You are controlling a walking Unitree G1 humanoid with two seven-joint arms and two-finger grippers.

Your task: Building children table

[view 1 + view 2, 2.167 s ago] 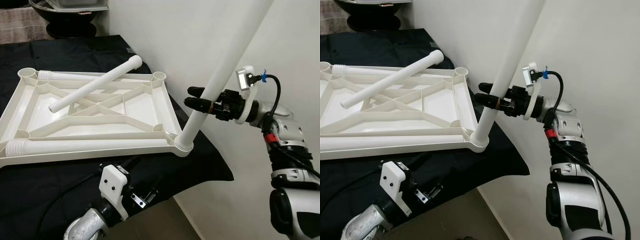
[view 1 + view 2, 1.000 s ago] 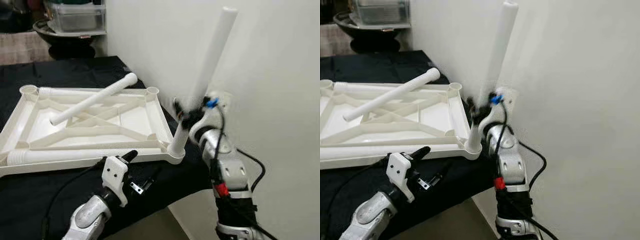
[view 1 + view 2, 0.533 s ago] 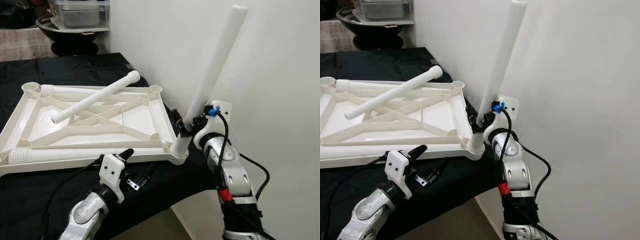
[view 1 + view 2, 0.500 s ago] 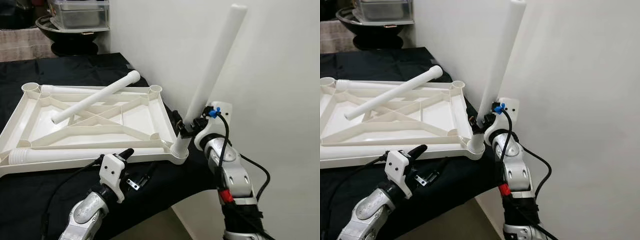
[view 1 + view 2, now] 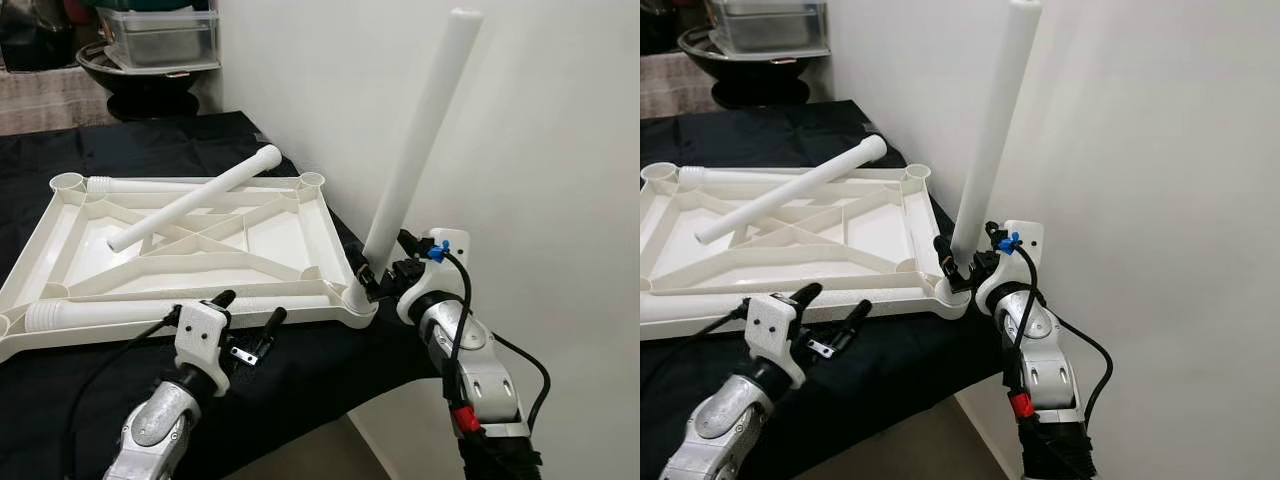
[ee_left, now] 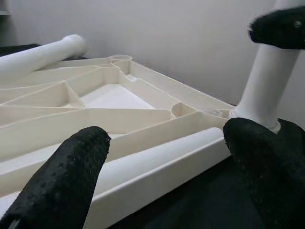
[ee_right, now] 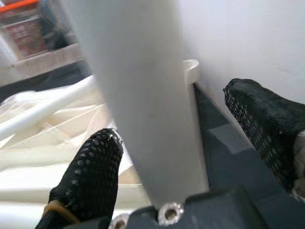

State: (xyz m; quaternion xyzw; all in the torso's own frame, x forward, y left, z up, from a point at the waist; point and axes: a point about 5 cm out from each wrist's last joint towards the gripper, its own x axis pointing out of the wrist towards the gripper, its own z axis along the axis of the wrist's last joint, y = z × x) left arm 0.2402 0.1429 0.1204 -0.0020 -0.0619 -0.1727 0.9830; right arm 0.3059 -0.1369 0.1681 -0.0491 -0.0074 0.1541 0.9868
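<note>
The white tabletop [image 5: 336,228] lies upside down on a black cloth. One white leg [image 5: 420,150] stands in its near right corner socket, leaning slightly right. My right gripper [image 5: 385,268] sits at the base of this leg, open, one finger [image 7: 90,176] against the leg [image 7: 143,95] and the other finger [image 7: 267,129] apart from it. A second leg [image 5: 195,197] lies diagonally across the tabletop, and a third leg [image 5: 180,308] lies along its near rail. My left gripper [image 5: 250,306] hovers open just in front of that near rail [image 6: 157,157].
A white wall [image 5: 560,150] rises close on the right, just past the table's right edge [image 5: 400,350]. A black bowl [image 5: 150,85] with a clear plastic box [image 5: 160,35] stands at the back left. Another leg's ribbed end [image 5: 100,184] lies along the far rim.
My right gripper has slid down the standing leg from mid-height to its base and loosened. The leg stands more upright. My left gripper has moved toward the near rail. The camera has shifted.
</note>
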